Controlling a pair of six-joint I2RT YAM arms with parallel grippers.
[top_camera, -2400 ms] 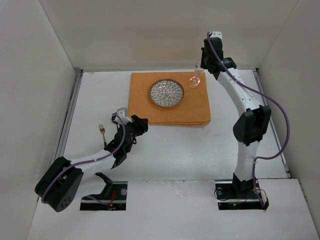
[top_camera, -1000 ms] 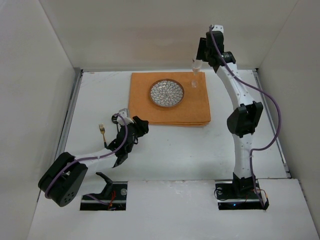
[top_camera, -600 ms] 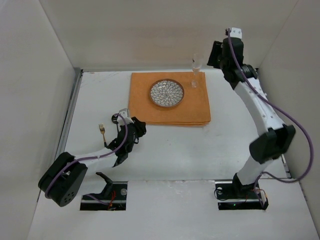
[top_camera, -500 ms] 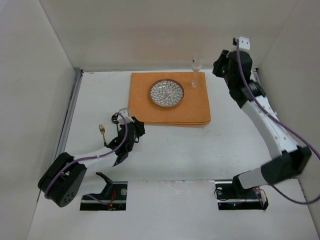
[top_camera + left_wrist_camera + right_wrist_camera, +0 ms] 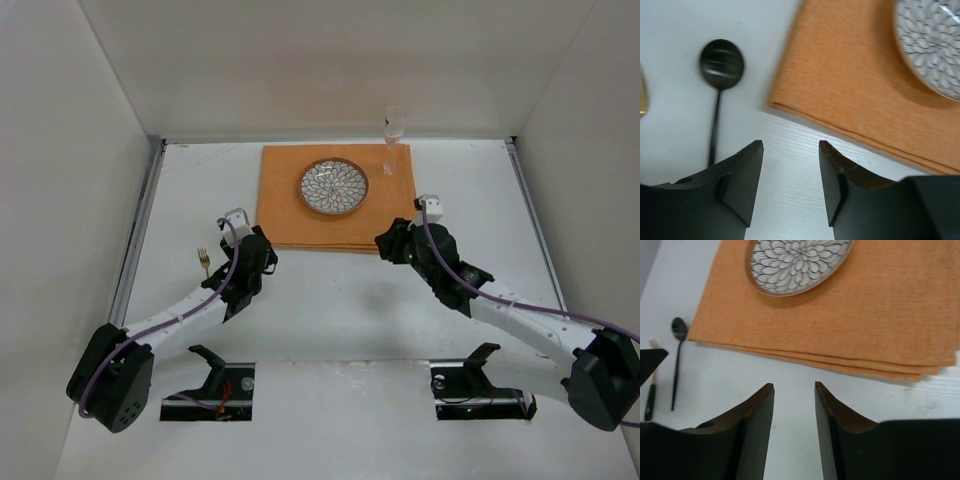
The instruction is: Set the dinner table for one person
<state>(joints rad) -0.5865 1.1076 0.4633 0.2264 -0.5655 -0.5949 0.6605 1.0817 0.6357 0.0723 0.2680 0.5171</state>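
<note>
On the white dinner table (image 5: 330, 310) lies an orange mat (image 5: 338, 200) with a patterned plate (image 5: 334, 186) on it. A clear glass (image 5: 391, 142) stands upright at the mat's back right corner. My left gripper (image 5: 262, 252) hovers off the mat's near left corner, open and empty (image 5: 790, 150). Just beyond it lie a black spoon (image 5: 720, 62) and the mat's folded corner (image 5: 840, 95). A gold fork (image 5: 204, 262) lies further left. My right gripper (image 5: 392, 243) is well above the table at the mat's near right edge, open with nothing between the fingers (image 5: 794, 387).
Metal rails (image 5: 140, 230) run along the table's left and right edges, with white walls on three sides. The right wrist view shows the plate (image 5: 795, 260), the spoon (image 5: 677, 332) and the fork's handle (image 5: 649, 400) left of the mat (image 5: 865, 315).
My right arm left the glass standing on the mat's back corner and swung down to the mat's near right edge. The left gripper shifted slightly toward the mat's corner.
</note>
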